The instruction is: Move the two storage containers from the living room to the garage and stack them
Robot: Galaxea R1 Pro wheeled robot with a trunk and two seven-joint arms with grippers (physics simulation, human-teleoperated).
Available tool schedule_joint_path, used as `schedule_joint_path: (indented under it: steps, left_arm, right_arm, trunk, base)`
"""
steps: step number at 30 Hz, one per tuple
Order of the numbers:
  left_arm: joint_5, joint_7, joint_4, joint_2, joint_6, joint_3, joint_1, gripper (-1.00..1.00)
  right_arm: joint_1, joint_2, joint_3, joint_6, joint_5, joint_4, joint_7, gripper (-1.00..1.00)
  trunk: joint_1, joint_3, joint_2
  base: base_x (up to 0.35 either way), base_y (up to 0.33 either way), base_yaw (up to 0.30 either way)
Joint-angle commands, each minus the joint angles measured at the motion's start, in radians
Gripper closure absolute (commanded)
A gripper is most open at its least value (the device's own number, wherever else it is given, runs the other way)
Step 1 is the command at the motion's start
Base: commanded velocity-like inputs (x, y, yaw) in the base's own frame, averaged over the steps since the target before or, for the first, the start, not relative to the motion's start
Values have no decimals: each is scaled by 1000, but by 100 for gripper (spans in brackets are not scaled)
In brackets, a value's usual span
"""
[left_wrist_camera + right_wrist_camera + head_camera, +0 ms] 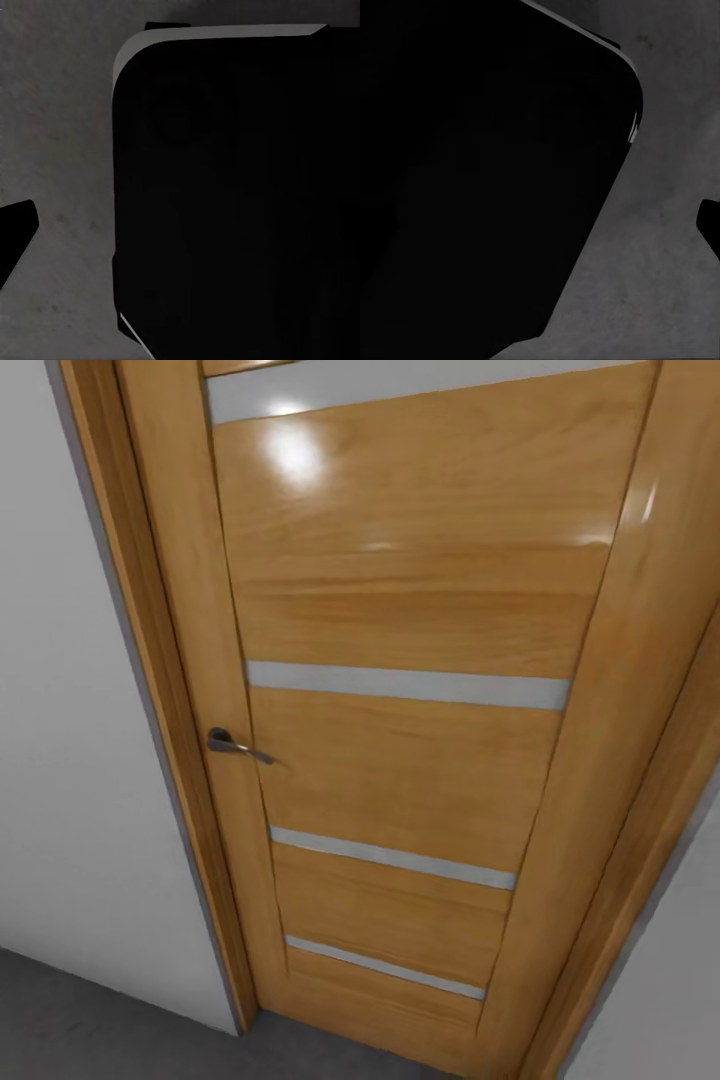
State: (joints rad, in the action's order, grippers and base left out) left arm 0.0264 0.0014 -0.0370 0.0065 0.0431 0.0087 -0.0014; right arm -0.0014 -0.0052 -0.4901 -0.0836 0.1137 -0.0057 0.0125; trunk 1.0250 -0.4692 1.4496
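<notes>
two dark views look down past a black rounded body (pixel 225 202) onto the grey floor (pixel 60 150); the head faces a closed wooden door (pixel 400 660) with its lever handle (pixel 235 745) at left. no container's whereabouts can be told, nor either end effector's state.

A shut honey-coloured wooden door with pale glass strips (pixel 400 690) blocks the way ahead. White plaster walls (pixel 70 710) close both sides. Dark grey speckled floor (pixel 90 1020) lies bare below.

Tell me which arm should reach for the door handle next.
Left, probably. In the head view the lever handle sits at the left edge of the wooden door, on the left arm's side. Both wrist views look at the grey floor, so neither arm seems raised yet.
</notes>
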Motion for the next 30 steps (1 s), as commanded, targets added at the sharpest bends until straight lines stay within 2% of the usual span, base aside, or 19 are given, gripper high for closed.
schedule_joint_path:
  steps: [1,18,22,30]
  left_arm:
    - [3,0,0,0,3,0,0,-100]
    - [3,0,0,0,3,0,0,-100]
    - [3,0,0,0,3,0,0,-100]
    - [3,0,0,0,3,0,0,-100]
  right_arm:
    - [0,0,-8,-2,11,0,1,-100]
    - [0,-2,-8,-2,11,0,1,-100]
    - [0,2,-8,-2,12,0,1,-100]
    - [0,2,-8,-2,13,0,1,-100]
  trunk:
    - [0,-1,0]
    - [0,-1,0]
    - [0,-1,0]
    - [0,-1,0]
  base:
    - [19,16,-200]
    - [213,188,-34]
    - [55,27,-68]
    - [4,2,-221]
